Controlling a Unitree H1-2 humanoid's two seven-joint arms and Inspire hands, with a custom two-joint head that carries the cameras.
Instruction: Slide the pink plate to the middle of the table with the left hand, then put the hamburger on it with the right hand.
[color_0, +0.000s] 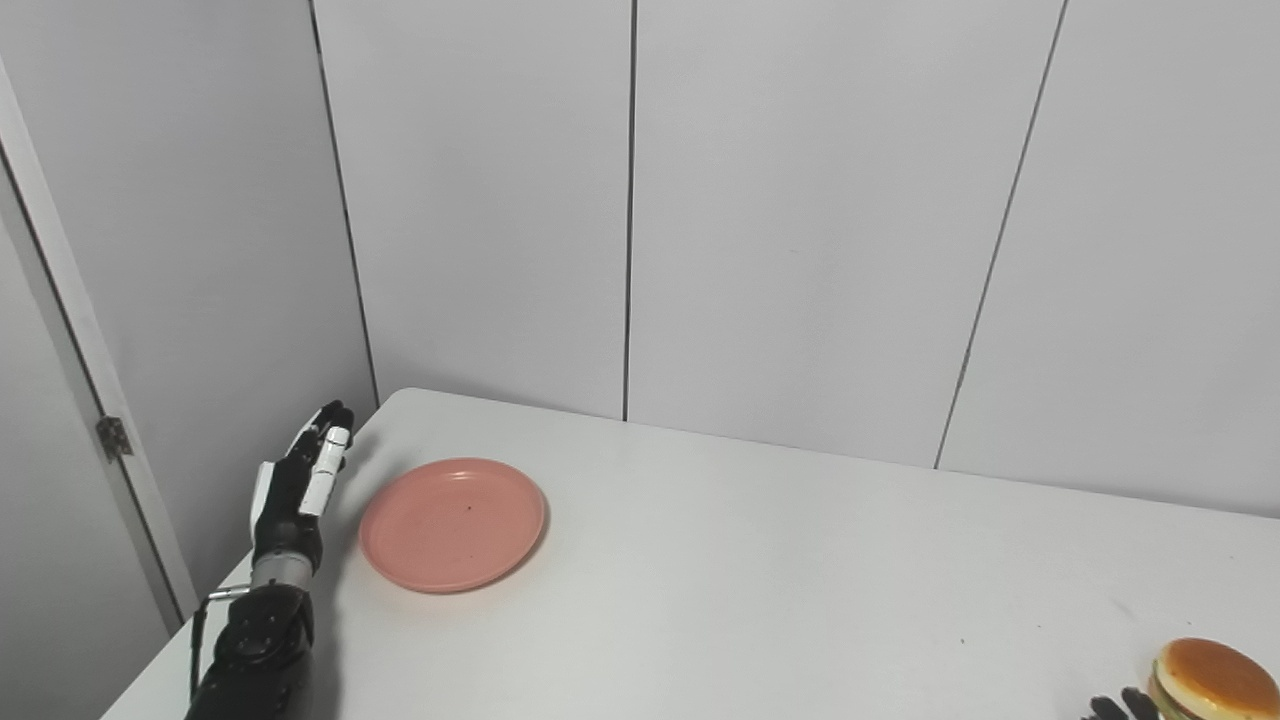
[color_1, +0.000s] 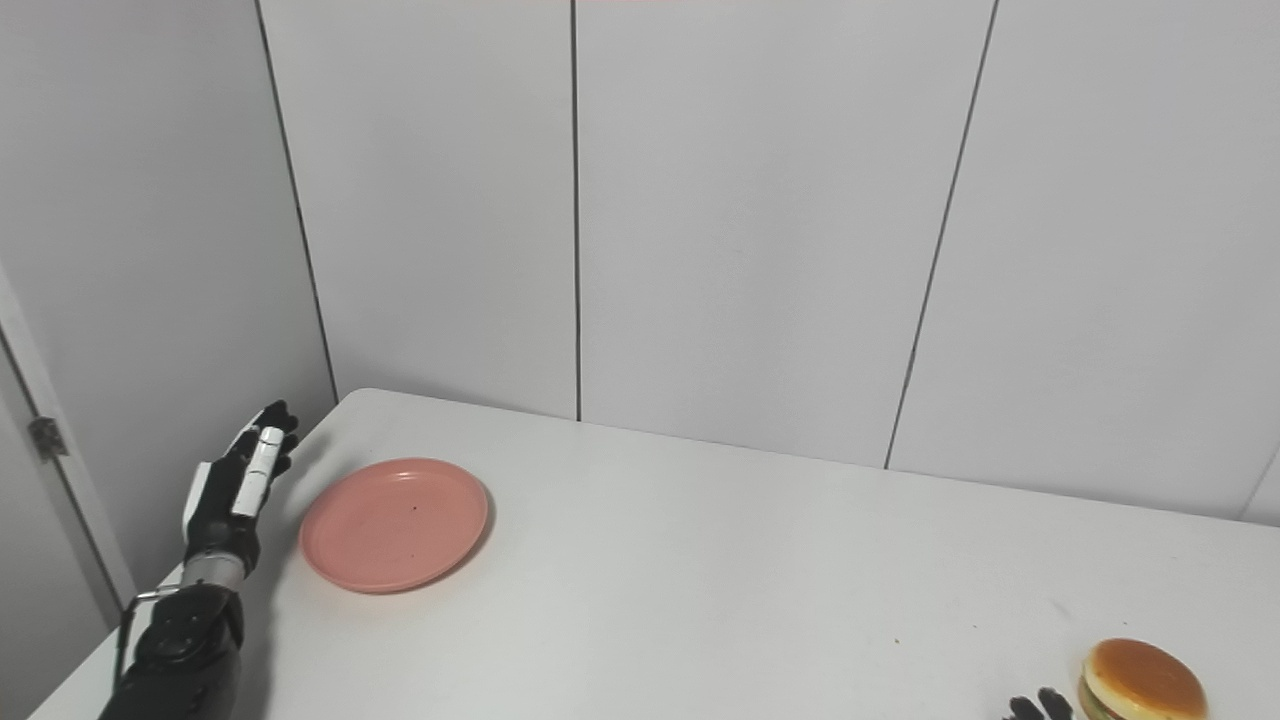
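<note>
A pink plate (color_0: 452, 523) lies flat on the white table (color_0: 760, 580) near its left end. My left hand (color_0: 300, 485) hovers just left of the plate, fingers stretched out and together, holding nothing; a narrow gap separates it from the rim. At the bottom right corner sits the hamburger (color_0: 1214, 680) with a brown bun. Only the black fingertips of my right hand (color_1: 1040, 707) peek in at the bottom edge, just left of the hamburger, so its state is hidden.
Grey wall panels (color_0: 800, 220) stand behind the table's far edge. The table's left edge runs close beside my left arm, with a door frame and hinge (color_0: 112, 437) beyond it.
</note>
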